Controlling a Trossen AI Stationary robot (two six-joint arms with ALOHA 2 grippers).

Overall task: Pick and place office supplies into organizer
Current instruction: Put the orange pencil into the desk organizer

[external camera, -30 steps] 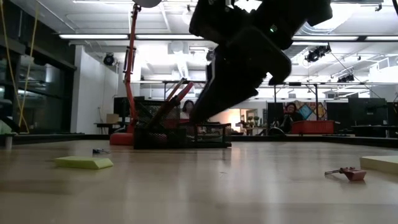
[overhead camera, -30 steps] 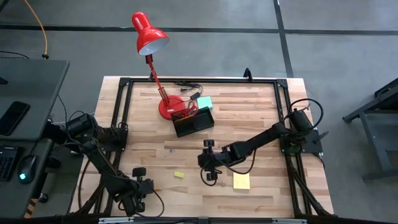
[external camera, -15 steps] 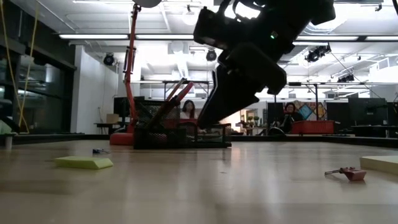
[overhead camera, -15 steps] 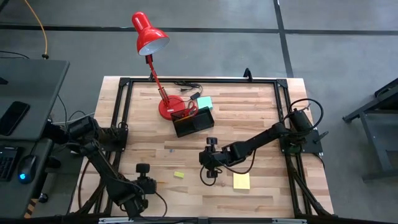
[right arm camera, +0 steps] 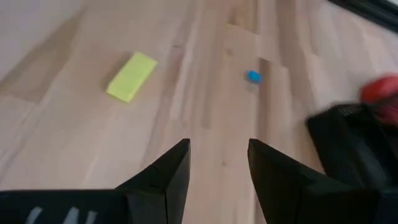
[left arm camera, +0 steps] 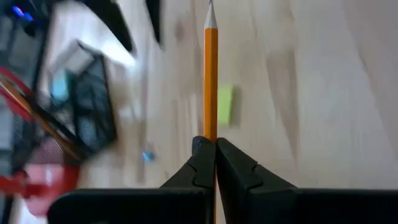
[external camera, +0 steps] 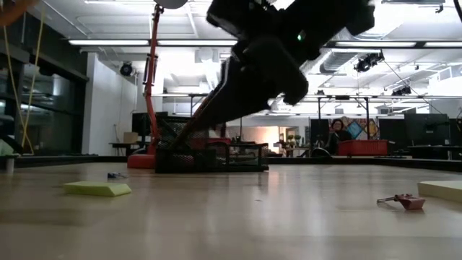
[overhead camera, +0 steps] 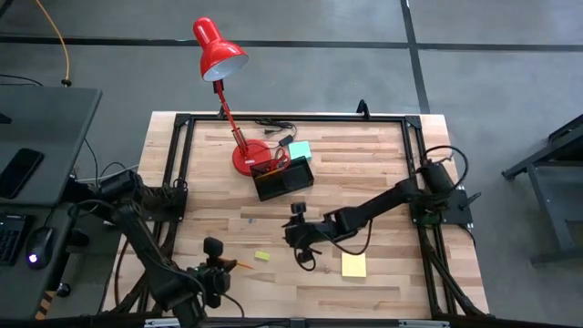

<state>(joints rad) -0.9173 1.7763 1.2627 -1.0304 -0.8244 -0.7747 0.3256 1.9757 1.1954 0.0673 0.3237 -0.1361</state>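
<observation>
Left gripper (left arm camera: 214, 163) clenched on an orange pencil (left arm camera: 211, 74), near the counter's (overhead camera: 383, 164) front edge; right gripper (right arm camera: 219, 163) spread, nothing in it, mid-counter; organizer (overhead camera: 283, 179) just beside the red lamp base (overhead camera: 248, 157).

My high camera hangs above the table (overhead camera: 383, 173), looking straight down on all four edges, with the lamp (overhead camera: 219, 50) at the far edge. My low camera sits at table-top height by the near edge, facing level across the boards to the organizer (external camera: 209, 155) and the room behind. My left wrist camera looks close along a pencil (left arm camera: 211, 81) over the boards. My right wrist camera looks down, near the wood. All four share the small yellow-green piece (overhead camera: 262, 256) (external camera: 97, 188) (left arm camera: 224, 104) (right arm camera: 131, 76).
</observation>
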